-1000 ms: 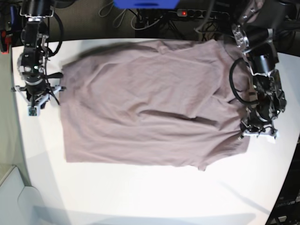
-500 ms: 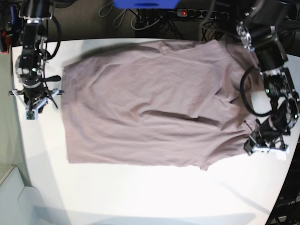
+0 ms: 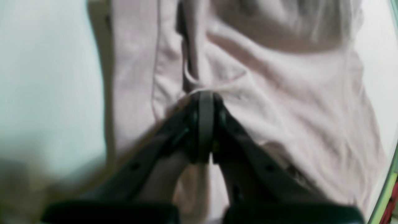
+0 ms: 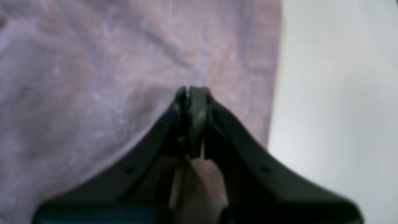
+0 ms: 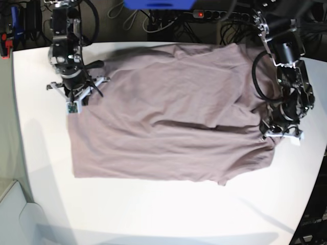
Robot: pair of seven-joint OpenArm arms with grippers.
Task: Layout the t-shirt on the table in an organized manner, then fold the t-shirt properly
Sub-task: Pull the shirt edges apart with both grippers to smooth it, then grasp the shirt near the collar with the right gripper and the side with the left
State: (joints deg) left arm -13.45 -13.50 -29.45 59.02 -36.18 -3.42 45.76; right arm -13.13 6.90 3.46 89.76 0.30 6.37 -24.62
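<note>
Shirt (image 5: 163,112) lies spread across the table (image 5: 153,214), wrinkled toward its sleeve end. My left gripper (image 3: 203,96) sits at that end of the shirt, jaws pressed together against a bunched fold; whether cloth is pinched I cannot tell. My right gripper (image 4: 192,91) hangs over the shirt's opposite edge, jaws closed and empty.

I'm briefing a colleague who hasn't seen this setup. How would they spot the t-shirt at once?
Find the big white table filling the base view. Spread across its middle, between the two arms, lies the t-shirt, a dusty mauve-pink sheet with soft wrinkles. It is the only cloth there; everything near it is black hardware.
</note>
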